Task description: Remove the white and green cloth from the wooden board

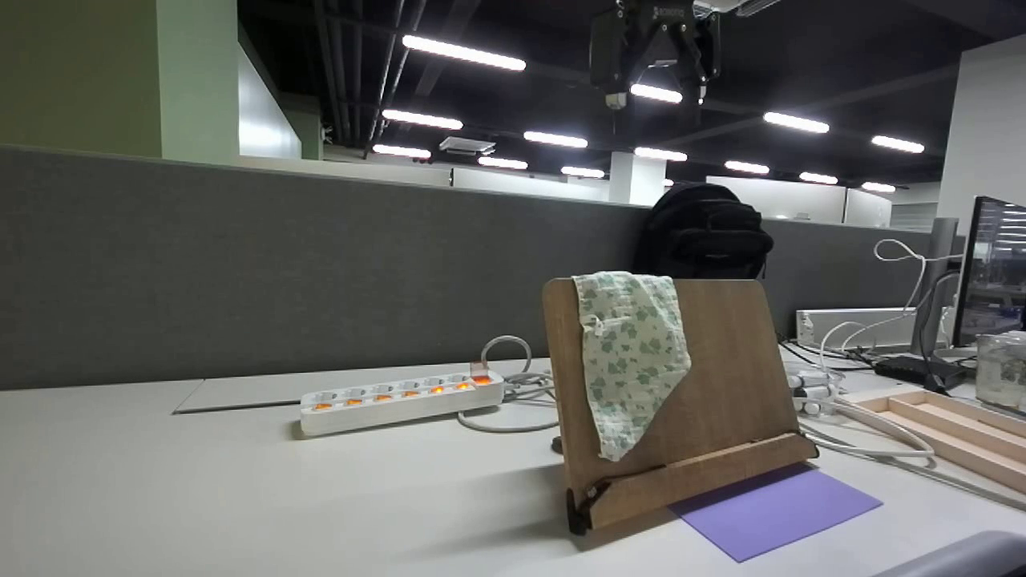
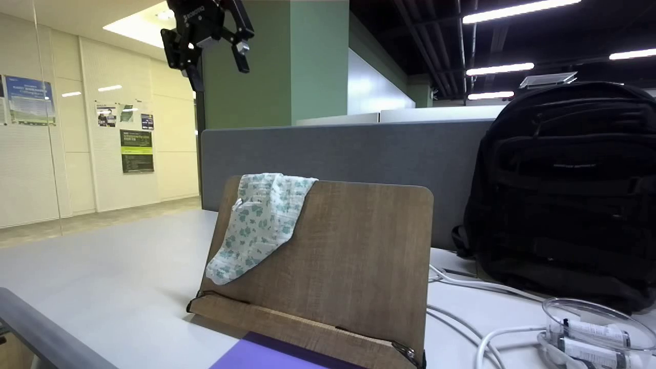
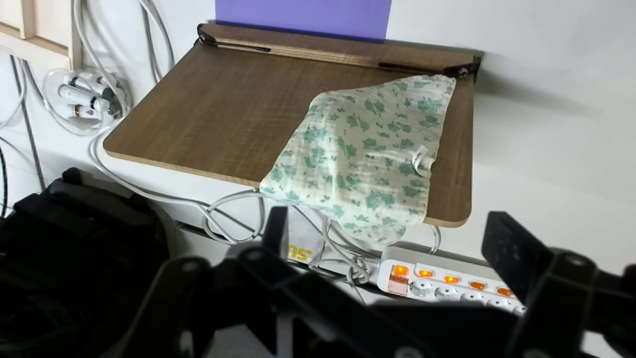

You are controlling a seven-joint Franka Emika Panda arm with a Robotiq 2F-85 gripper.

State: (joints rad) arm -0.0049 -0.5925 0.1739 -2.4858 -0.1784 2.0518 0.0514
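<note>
The white and green cloth (image 1: pixel 633 361) hangs over the top edge of the slanted wooden board (image 1: pixel 733 369), near one corner. In both exterior views the cloth (image 2: pixel 266 225) drapes down the board's front (image 2: pixel 364 246). In the wrist view the cloth (image 3: pixel 367 144) lies on the board (image 3: pixel 218 109), with a small white tag at its side and a short end past the top edge. My gripper (image 1: pixel 658 96) is high above the board, apart from the cloth. Its fingers are spread and empty in the wrist view (image 3: pixel 387 223) and in an exterior view (image 2: pixel 219 72).
A white power strip (image 1: pixel 401 405) with lit switches and loose cables lies behind the board. A purple sheet (image 1: pixel 777 513) lies at its base. A black backpack (image 2: pixel 569 200) stands at the back. A light wooden tray (image 1: pixel 946 433) and a monitor (image 1: pixel 994 272) are to the side.
</note>
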